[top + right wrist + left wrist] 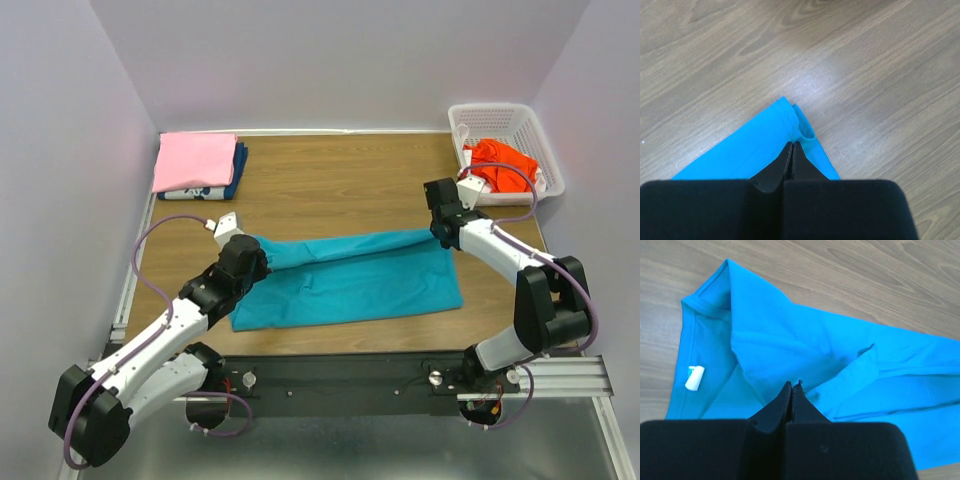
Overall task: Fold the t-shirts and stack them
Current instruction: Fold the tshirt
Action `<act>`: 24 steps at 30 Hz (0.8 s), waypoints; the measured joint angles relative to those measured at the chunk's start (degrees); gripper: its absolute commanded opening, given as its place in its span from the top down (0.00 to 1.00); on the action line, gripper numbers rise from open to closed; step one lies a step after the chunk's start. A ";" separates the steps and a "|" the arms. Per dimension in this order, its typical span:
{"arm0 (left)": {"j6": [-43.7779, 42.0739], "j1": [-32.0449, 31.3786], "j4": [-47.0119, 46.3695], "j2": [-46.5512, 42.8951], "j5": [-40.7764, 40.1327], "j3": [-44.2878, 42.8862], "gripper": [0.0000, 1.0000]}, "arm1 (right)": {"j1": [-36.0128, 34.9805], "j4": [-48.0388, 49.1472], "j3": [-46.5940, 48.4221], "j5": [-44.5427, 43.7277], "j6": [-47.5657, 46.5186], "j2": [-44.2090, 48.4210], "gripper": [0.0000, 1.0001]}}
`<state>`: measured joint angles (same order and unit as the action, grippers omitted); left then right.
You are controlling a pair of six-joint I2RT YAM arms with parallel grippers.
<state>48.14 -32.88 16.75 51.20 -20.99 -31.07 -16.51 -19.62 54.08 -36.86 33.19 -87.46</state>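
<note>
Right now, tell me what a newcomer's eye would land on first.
The teal t-shirt lies stretched across the middle, its far edge pinched by the left gripper and the right gripper. Next come the pink t-shirt, folded at the far left corner, and the orange-red t-shirt in the white basket at far right.

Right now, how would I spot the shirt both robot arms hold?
Look mid-way across the wooden table. The teal t-shirt stretches between the left gripper and right gripper. It's the only blue-green one: the pink shirt is far left, the orange-red shirt in the basket.
</note>
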 measured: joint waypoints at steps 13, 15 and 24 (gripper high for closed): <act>9.84 -5.33 6.82 -5.42 0.02 1.62 1.00 | 0.00 -0.26 -2.21 1.70 0.87 2.08 0.99; 11.21 -6.36 7.80 -5.40 0.02 1.84 1.00 | 0.00 -0.24 -2.32 1.75 1.11 2.08 0.99; 16.20 -8.81 13.00 -5.77 0.50 2.62 0.85 | 0.00 -0.48 -3.56 1.68 2.56 2.08 0.89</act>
<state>64.34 -41.69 29.76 45.43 -20.49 -28.45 -16.51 -20.10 50.52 -35.18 35.75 -85.38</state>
